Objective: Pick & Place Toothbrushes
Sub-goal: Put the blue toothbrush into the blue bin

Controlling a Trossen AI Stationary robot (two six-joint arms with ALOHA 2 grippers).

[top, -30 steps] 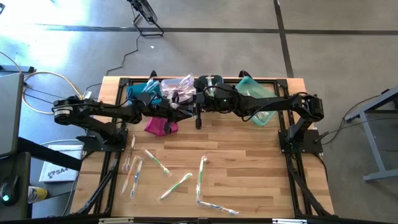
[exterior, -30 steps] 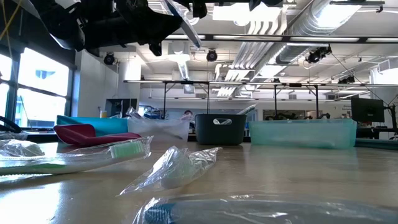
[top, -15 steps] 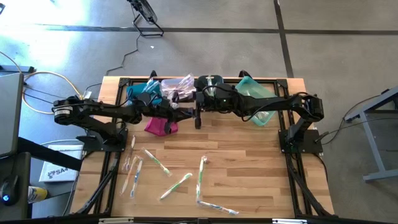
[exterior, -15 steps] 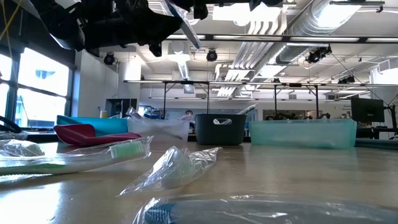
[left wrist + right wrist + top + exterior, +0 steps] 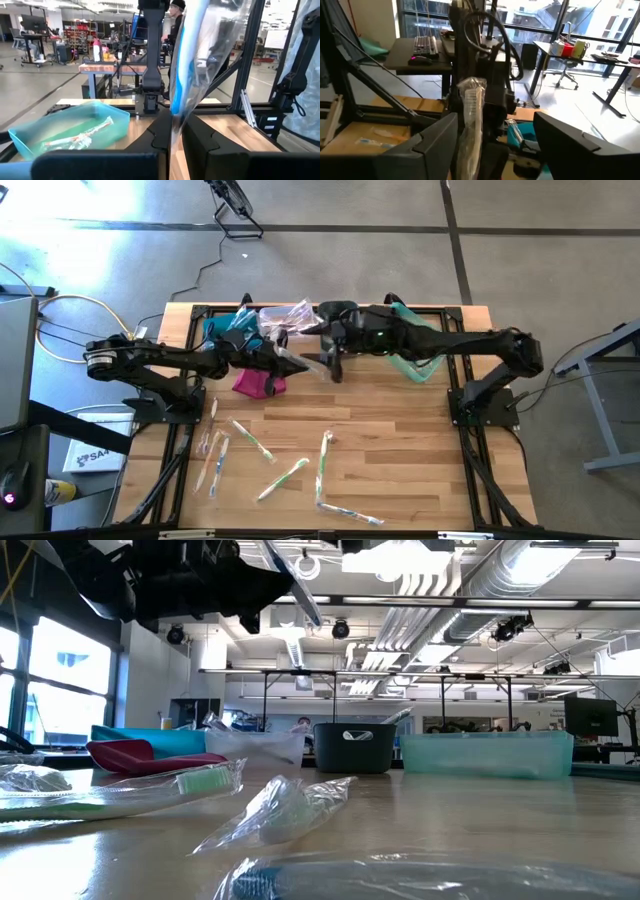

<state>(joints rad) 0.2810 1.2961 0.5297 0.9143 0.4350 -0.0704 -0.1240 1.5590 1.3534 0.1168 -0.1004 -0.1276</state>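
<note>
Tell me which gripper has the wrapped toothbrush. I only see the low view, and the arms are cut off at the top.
Observer: The left gripper is shut on the wrapped toothbrush, pinching its lower end.
Operator: And the right one?
Observer: The right gripper is open, its fingers spread wide on either side of the wrapper.
Operator: Is anything in the teal bin?
Observer: Yes, the teal bin holds one wrapped brush.
</note>
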